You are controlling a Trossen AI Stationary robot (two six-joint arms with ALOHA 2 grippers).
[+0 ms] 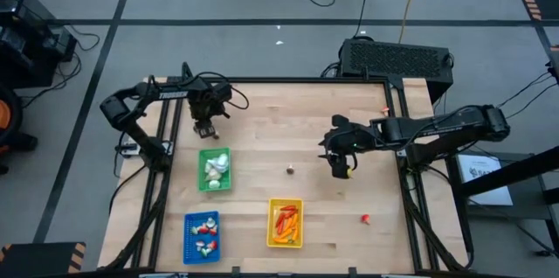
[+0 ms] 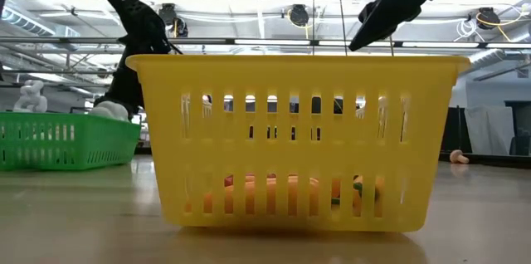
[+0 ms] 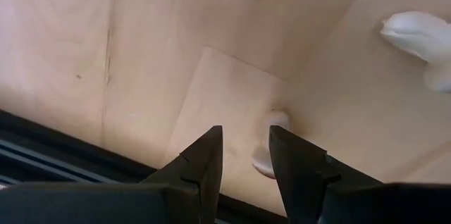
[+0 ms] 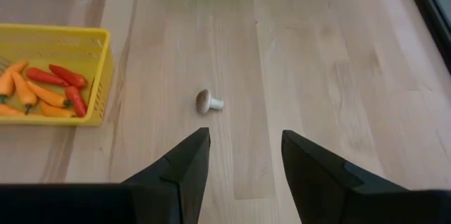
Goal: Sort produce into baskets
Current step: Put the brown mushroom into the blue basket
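My left gripper points down at the table's far left, just beyond the green basket, which holds white bulbs. Its fingers stand a little apart with nothing between them. A small white piece lies on the wood, partly hidden behind one fingertip. Another white piece lies farther off. My right gripper hangs open above the table's middle right. A small brown-capped mushroom lies on its side ahead of it. The yellow basket holds carrots and red peppers. The blue basket holds red-and-white pieces. My left gripper points down beside the small white piece. One fingertip covers part of it, and I cannot tell whether the two touch. The piece lies on the table, outside the gap between the fingers.
A small red piece lies alone near the table's right front. In the low view the yellow basket fills the foreground and hides the table's middle. The black table frame runs close to my left gripper.
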